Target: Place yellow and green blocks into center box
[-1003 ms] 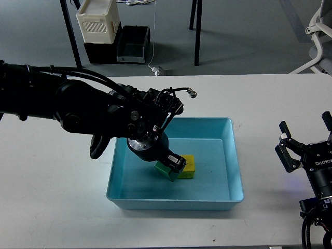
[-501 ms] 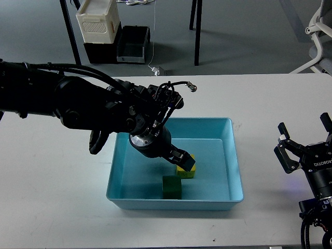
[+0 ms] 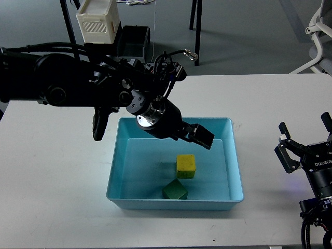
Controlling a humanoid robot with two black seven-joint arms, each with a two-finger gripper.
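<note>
A light blue box [image 3: 236,171] sits at the middle of the white table. A yellow block [image 3: 186,165] lies on its floor. A green block [image 3: 175,190] lies just in front of it, near the box's front wall. My left gripper [image 3: 199,136] is above the box's back half, raised clear of both blocks, open and empty. My right gripper [image 3: 307,140] rests at the table's right edge, far from the box, open and empty.
The white table [image 3: 62,197] spreads around the box. Beyond its far edge stand a cream plastic crate [image 3: 97,21] on a black box and dark table legs. A white office chair [image 3: 319,31] is at the back right.
My left gripper let go of the green block, which now lies near the box's front wall, then rose and moved back and to the right. The right arm has not moved.
</note>
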